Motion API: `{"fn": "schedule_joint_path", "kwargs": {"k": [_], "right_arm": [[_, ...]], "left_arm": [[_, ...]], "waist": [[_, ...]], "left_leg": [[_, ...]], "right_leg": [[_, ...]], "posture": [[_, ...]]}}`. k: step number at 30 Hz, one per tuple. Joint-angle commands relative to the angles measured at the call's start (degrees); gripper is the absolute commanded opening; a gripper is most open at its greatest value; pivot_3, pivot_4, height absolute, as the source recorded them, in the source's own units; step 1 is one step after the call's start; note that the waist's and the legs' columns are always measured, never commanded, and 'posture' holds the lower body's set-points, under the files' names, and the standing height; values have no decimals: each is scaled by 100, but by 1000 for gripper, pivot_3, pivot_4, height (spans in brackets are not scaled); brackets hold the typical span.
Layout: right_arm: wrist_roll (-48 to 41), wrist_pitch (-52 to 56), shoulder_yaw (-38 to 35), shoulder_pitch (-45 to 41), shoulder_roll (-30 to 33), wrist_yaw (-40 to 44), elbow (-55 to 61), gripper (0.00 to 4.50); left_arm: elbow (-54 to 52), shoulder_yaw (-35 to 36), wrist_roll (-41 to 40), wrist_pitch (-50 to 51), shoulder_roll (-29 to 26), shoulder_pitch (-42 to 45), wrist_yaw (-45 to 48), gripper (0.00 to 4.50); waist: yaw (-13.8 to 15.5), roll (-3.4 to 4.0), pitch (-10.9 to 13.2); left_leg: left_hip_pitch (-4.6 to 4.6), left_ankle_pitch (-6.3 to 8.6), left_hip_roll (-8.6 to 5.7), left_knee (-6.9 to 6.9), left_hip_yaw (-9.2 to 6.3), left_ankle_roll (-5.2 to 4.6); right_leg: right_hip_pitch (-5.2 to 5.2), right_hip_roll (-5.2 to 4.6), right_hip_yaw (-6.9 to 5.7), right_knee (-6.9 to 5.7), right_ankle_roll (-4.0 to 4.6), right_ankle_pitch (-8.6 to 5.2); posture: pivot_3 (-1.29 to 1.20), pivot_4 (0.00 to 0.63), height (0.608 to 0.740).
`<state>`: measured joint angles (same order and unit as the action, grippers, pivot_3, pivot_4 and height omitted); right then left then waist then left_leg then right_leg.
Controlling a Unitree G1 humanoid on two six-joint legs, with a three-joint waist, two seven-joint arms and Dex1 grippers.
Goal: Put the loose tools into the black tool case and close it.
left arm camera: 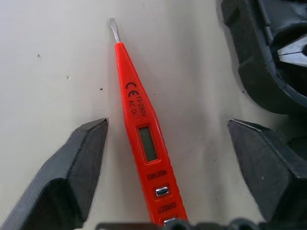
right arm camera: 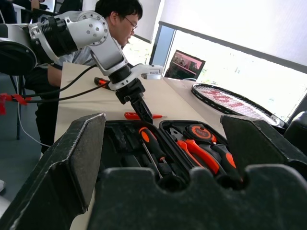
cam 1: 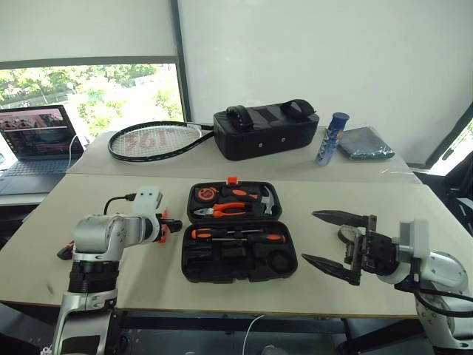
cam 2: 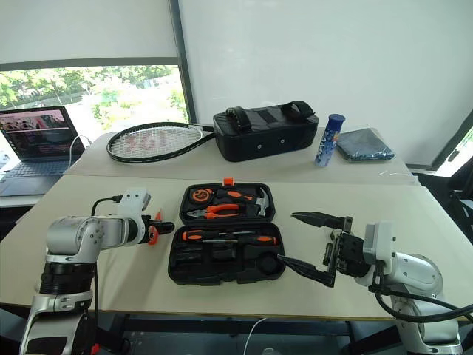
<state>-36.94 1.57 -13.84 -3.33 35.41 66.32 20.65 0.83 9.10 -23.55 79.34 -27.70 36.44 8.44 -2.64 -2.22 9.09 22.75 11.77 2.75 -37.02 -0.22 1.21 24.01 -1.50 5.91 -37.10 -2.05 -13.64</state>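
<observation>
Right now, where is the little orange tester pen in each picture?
Left eye view: orange tester pen lies on the table under the left gripper, left of the black tool case.
Right eye view: same spot.
Left wrist view: between the open fingers.
Right wrist view: beyond the case.
Shared landmark: the case.

Two beige tables [cam 1: 148, 203] are set end to end, a seam being seen between the near one and the far one. The space behind them is closed off by a plain white wall [cam 1: 318, 52]. On the left, a window [cam 1: 111, 92] is shaded at the top by a white blind [cam 1: 85, 29], and green trees in daylight are seen through the glass. A dark vertical frame [cam 1: 179, 66] is placed between window and wall.
</observation>
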Motion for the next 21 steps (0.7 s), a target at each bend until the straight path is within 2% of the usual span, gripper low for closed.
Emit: {"fn": "schedule_joint_path", "kwargs": {"k": [1, 7, 10, 14, 18, 21], "right_arm": [[-143, 123, -22, -144, 87, -167, 267, 4500], [-144, 268, -17, -358, 171, -289, 267, 4500], [-142, 307, 2, -410, 206, -329, 258, 4500], [-143, 350, -16, -388, 254, -353, 313, 4500], [-180, 390, -103, -331, 330, -358, 356, 4500], [-208, 396, -181, -261, 394, -328, 357, 4500]], "left_arm": [[130, -65, 24, 361, 90, -155, 93, 2637], [74, 53, 172, 346, -28, -317, 143, 442], [-22, 169, 192, 191, -24, -421, 184, 429], [-208, 639, -2, -717, -90, -510, 607, 429], [-499, 817, -412, -2340, -566, -725, 2243, 429], [-658, 472, -528, -3722, -1159, -947, 4010, 429]], "waist": [[2, 2, -1], [11, 4, -2], [0, 5, -3], [4, 10, -5], [6, -6, 3], [6, -17, 10]], "left_leg": [[0, 0, 0, 0, 0, 0], [1, 0, -3, 0, 2, 0], [1, 0, -3, 0, 2, 0], [-2, 0, -3, 2, 6, 0], [8, -2, -2, 1, 4, 3], [18, -4, -1, 2, 6, 7]], "right_leg": [[0, 0, 0, 0, 0, 0], [0, -2, 5, 0, -1, -1], [0, -2, 5, 1, -2, -1], [2, 0, 13, 0, -2, -1], [14, 1, 12, -1, 0, 3], [22, 1, 12, 4, 1, 3]], "posture": [[0, 150, 740], [0, 150, 740], [0, 150, 740], [0, 150, 740], [0, 150, 740], [0, 150, 740]]}}
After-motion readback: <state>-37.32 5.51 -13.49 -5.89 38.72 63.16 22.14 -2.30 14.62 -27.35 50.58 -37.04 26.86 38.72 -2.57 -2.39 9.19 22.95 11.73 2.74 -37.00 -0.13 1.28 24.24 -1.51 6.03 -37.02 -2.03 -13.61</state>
